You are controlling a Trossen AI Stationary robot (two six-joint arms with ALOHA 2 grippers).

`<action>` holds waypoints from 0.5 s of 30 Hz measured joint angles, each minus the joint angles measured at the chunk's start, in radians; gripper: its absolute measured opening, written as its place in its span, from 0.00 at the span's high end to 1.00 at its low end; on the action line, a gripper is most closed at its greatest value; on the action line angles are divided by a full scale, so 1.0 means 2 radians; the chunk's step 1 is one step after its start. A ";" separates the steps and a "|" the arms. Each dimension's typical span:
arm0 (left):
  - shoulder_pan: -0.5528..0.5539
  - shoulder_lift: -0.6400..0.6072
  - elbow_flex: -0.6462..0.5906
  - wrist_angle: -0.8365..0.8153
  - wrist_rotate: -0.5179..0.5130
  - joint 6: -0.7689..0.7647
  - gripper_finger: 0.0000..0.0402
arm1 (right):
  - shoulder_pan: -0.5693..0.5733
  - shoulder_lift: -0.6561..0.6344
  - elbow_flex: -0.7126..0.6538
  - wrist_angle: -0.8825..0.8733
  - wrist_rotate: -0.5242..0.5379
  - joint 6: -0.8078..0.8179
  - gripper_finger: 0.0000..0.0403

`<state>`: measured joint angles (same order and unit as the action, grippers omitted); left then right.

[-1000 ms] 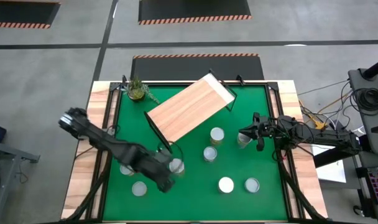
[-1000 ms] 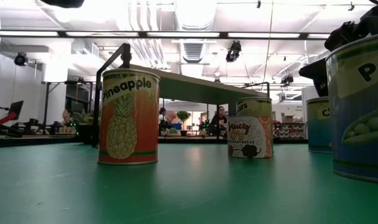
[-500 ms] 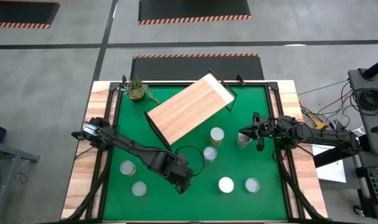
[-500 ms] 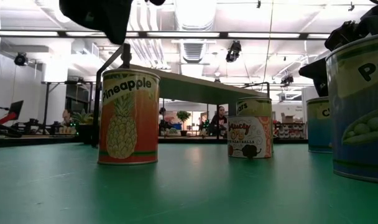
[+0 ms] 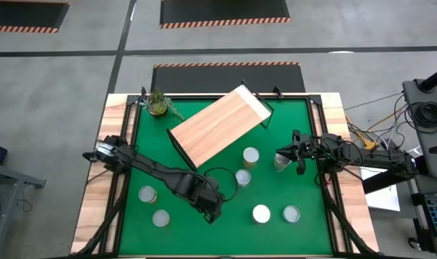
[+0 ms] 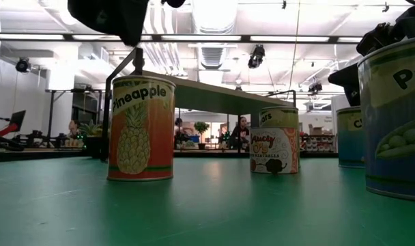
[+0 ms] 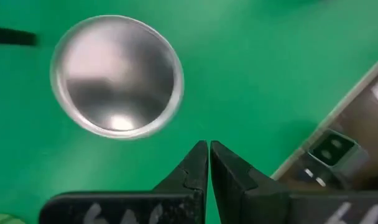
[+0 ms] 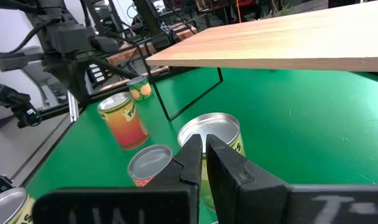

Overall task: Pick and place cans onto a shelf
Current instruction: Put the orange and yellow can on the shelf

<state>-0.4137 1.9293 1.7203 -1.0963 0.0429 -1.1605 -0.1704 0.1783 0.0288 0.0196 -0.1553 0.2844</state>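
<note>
Near the front middle of the green worktop (image 5: 305,129), the left end effector (image 5: 213,212) hangs low with its two fingers pressed together and gripping nothing; in its wrist view a silver-topped can (image 7: 117,75) stands on the mat just ahead of the fingertips. The shelf (image 5: 218,124), a light-wood board on a thin black frame, sits askew toward the rear of the worktop with no can on it. Two cans stand at the front left (image 5: 147,194) and (image 5: 159,218), two just in front of the shelf's right end (image 5: 251,156) and (image 5: 243,178), and two more at the front right (image 5: 261,214) and (image 5: 291,214). The right end effector (image 5: 279,156) waits at the right side, fingers closed and empty, just above another can (image 8: 212,142). A small potted plant (image 5: 158,103) stands at the rear left corner.
</note>
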 joint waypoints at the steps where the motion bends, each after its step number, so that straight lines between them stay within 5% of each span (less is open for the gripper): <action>1: 0.000 0.000 0.000 0.004 -0.002 0.003 1.00 | 0.000 0.000 0.000 0.000 0.000 0.000 0.97; 15: 0.002 0.000 0.000 0.006 -0.026 -0.019 0.99 | 0.000 0.000 0.000 0.000 0.000 0.000 0.97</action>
<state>-0.4088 1.9293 1.7203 -1.0844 -0.0086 -1.1988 -0.1705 0.1783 0.0288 0.0196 -0.1555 0.2844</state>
